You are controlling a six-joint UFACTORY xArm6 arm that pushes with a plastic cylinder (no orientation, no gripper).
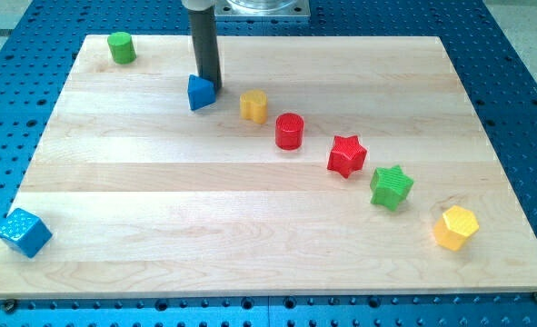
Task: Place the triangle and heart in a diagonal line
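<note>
Camera view shows my rod standing upright, my tip (210, 86) touching the blue triangle (199, 93) just at its upper right. It grips nothing. A yellow block (254, 105) sits to its right.

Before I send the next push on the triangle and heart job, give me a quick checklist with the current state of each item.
1. My tip on the blue triangle: ok, it sits at the block's upper right edge.
2. Triangle on the board: ok, well inside the top edge.
3. Heart identified: ok, the yellow block right of the triangle is it.
4. Diagonal to join: ok, the red cylinder, red star, green star and yellow hexagon run down toward the view's right.
5. Strays: ok, the green cylinder and blue cube sit far off.
</note>
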